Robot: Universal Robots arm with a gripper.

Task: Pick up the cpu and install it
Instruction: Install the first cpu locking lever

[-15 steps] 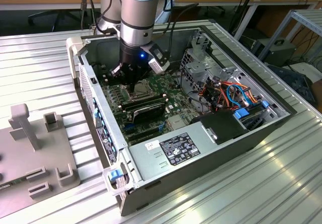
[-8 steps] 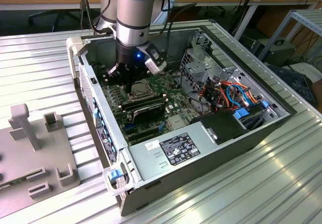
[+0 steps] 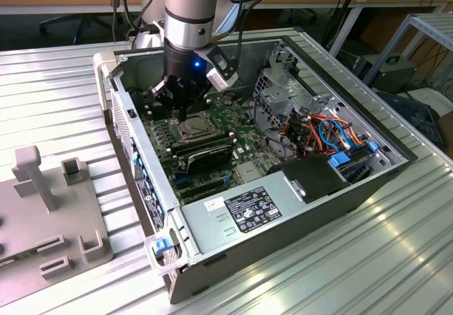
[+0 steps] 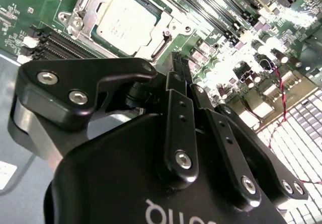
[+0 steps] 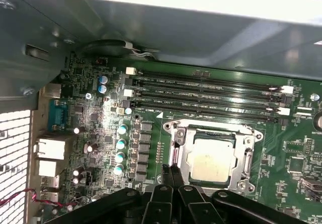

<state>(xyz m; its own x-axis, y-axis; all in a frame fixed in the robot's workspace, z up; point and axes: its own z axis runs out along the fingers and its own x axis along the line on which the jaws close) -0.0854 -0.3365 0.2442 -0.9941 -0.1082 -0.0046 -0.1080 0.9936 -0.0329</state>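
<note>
Cpu [image 5: 211, 158], dull silver square, lies in its socket frame [image 5: 249, 156] in both wrist views; gripper [image 5: 170, 169], fingers pressed together, hovers beside; exterior view adds ribbed metal tabletop [image 3: 396, 258].

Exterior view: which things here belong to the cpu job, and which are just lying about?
Job: cpu in its socket frame; the arm's shut jaws beside it.
Just there: memory slots, power supply, coloured cables, grey fixture plate.
</note>
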